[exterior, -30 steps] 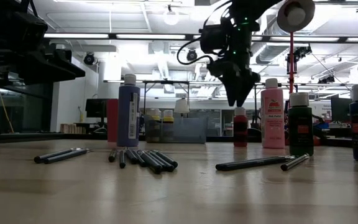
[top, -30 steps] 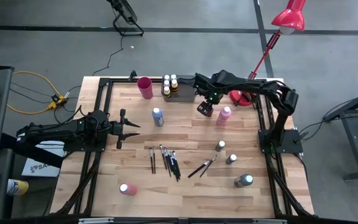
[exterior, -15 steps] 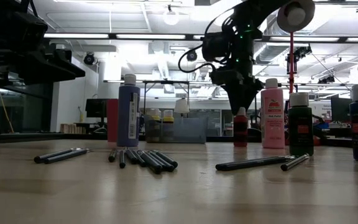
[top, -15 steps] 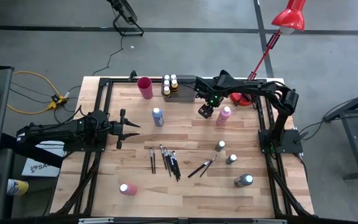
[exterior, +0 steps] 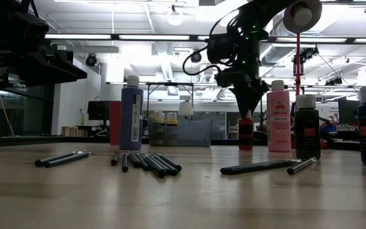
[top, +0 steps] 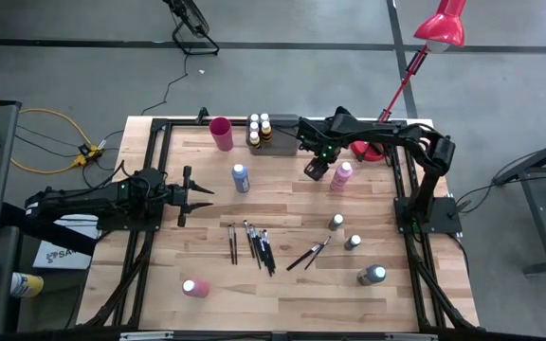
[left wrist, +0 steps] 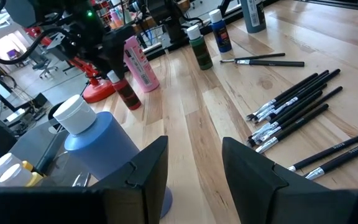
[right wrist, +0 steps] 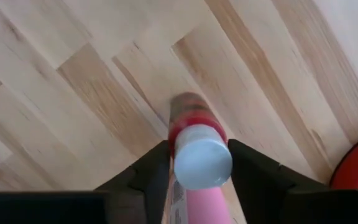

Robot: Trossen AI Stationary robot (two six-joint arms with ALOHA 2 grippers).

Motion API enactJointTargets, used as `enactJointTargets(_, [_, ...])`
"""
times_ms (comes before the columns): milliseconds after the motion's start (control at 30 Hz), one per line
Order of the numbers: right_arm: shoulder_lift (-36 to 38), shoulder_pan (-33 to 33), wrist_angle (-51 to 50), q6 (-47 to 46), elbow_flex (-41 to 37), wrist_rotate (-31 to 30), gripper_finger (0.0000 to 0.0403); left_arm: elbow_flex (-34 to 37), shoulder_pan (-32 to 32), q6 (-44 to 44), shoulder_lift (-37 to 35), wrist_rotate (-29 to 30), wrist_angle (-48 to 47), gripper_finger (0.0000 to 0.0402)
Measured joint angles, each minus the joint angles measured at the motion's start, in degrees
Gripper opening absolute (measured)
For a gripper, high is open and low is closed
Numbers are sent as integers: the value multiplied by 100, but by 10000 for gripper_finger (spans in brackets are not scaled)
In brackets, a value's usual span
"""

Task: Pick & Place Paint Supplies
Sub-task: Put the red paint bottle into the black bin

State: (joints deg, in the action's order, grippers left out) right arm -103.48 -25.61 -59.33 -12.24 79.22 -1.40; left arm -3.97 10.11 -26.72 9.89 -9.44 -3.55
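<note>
Overhead view of a wooden desk (top: 282, 294) scattered with paint supplies. My right pincer (top: 317, 171) works at about 1 o'clock from the desk's centre. A second ago it hung higher and spread wide. It has since dropped straight down and drawn inward around the pale cap of a small dark red bottle (exterior: 245, 132). The bottle stands upright on the desk, just beside a taller pink bottle (top: 341, 176) at its 3 o'clock. From my right wrist, the cap sits squarely inside the pincer, with almost no gap on either side. I cannot tell whether it is pinching the cap yet or still drawing in.

My judgement is that the reach is finished and the pick is under way. What remains is to firm the hold, lift, and carry the bottle. The grey tray (top: 278, 133) at 12 o'clock, already holding a few bottles, looks like the destination. (The pink neighbour is close enough to be knocked on the way up.)

My left pincer (top: 197, 194) waits at 9 o'clock, spread and empty, facing a blue bottle (top: 241, 178). The paintbrushes (top: 254, 244) lie loose near 6 o'clock, and more bottles stand toward 4 and 7 o'clock. None of these is sorted yet.
</note>
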Motion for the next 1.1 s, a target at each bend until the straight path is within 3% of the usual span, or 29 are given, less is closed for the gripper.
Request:
enactJointTargets(133, [0,0,-18,49,0,-1,114,0,-2,0,-2,-1,0,147])
enactJointTargets(300, [184,0,-89,94,35,14,113,0,0,0,-2,-1,0,147])
enactJointTargets(700, [811,173,-114,567,1303,689,114,-2,-2,2,-2,1,0,147])
enactJointTargets(1100, [-345,68,389,1776,2454,53,117,-2,-1,2,0,1,0,147])
